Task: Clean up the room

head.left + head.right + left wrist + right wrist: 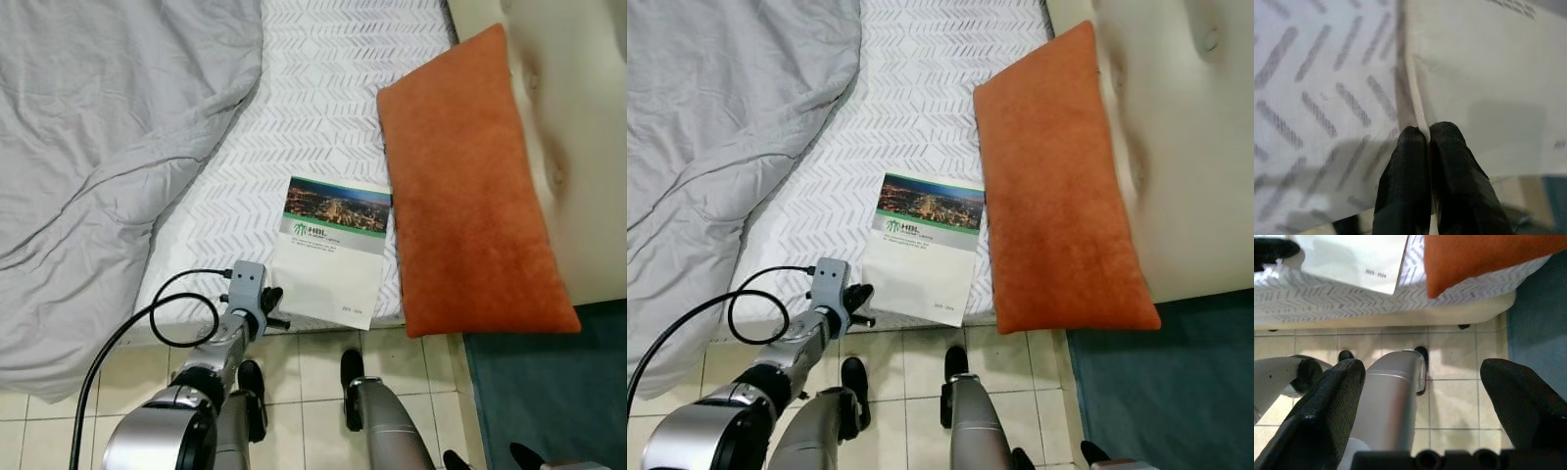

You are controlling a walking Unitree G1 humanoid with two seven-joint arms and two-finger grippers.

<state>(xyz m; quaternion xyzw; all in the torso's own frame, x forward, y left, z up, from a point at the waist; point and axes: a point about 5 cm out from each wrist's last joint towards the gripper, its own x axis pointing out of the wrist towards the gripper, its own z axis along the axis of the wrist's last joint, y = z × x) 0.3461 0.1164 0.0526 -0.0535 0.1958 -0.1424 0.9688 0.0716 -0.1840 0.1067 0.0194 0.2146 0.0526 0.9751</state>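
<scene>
On bed (pixel 323 88), left gripper (pixel 271 302) pinches booklet (pixel 331 252) edge; fingers closed

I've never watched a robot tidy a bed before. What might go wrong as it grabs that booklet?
The left gripper pinches only the thin edge of the booklet, so the pages might bend, tear or slip free. The booklet already overhangs the bed near the edge; a slip could drop it onto the tiled floor.
</scene>
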